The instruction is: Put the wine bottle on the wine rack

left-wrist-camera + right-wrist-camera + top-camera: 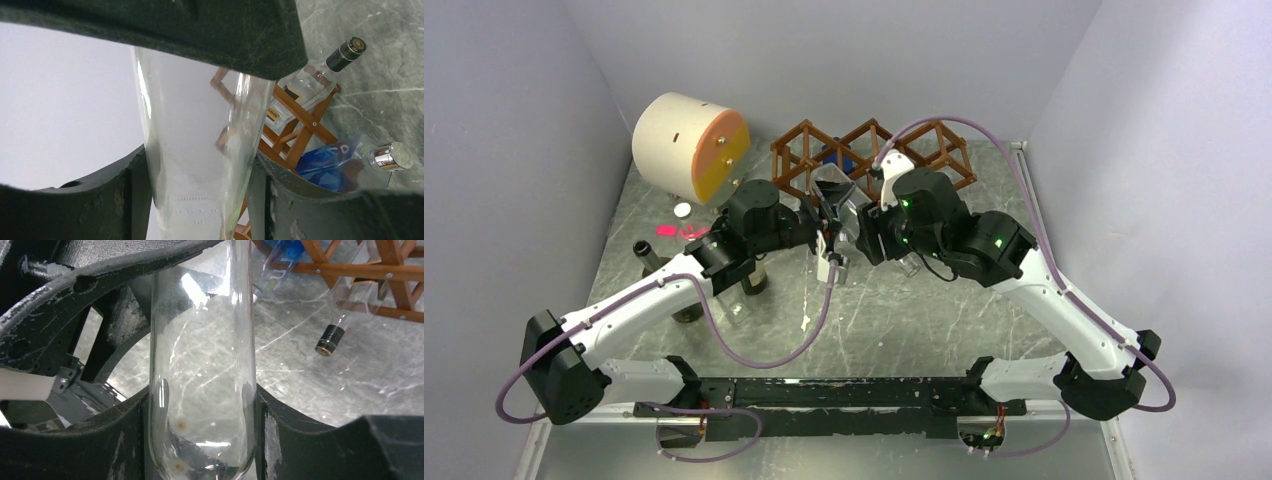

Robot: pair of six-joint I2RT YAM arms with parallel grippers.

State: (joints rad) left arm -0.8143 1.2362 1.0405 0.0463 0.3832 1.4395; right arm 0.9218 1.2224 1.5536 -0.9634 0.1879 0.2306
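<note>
The wine bottle [839, 200], clear glass, hangs over the middle of the table [904, 320], just in front of the rack [804, 140], and is not yet in a cell. From above, the left gripper [824, 225] and right gripper [864, 235] meet on it from either side. The rack stands at the far centre against the back wall [844, 50]. A cream-and-orange cylinder [686, 145] sits at the far left, with red light spots [669, 231] on the table near it. Other bottles [652, 258] stand upright at the left, beside the left arm. The table is grey, marbled stone with pale veins; plain pale walls close in the left, far and right sides.

In the left wrist view, the wine bottle [195, 150] fills the gap between the black fingers [100, 200], which are clamped on the glass on both sides. Past it the rack [300, 125] holds a clear bottle with a black cap [310, 80] and a blue bottle with a silver cap [340, 160].

In the right wrist view, that gripper's fingers [310, 450] press both sides of the wine bottle [202, 365] near its rounded end, so it too is clamped on it. The rack [380, 272] lies at the upper right, the black cap [330, 340] poking out over the veined table [325, 390].
</note>
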